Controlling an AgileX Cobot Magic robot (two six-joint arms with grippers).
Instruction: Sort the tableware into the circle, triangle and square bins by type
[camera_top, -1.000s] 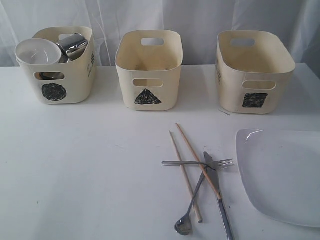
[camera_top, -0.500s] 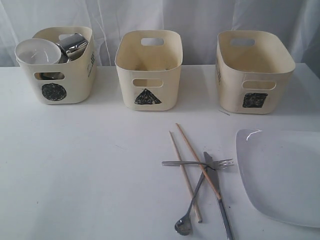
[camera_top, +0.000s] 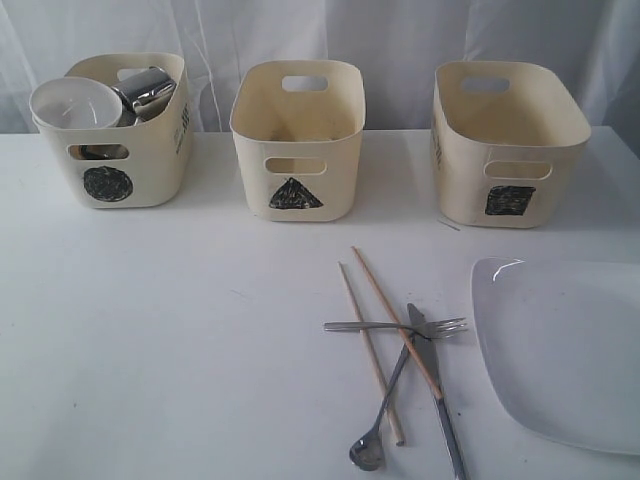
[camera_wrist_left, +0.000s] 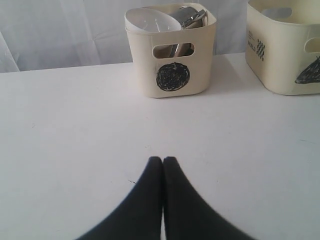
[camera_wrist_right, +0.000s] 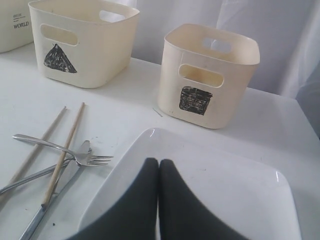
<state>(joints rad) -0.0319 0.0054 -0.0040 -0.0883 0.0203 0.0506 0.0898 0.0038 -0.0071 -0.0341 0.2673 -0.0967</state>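
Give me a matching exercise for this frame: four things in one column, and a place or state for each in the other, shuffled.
Things:
1. white bowl
2. fork
3. plate
4. left tool

Places or states:
A. shut, above bare table
B. in the circle bin
C. lying across the chopsticks
D. flat on the table, near the square bin

Pairs: 1-B, 2-C, 3-D, 4-A

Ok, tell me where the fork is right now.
In the exterior view the fork lies right of centre, across the two chopsticks and the knife, just left of the white plate.
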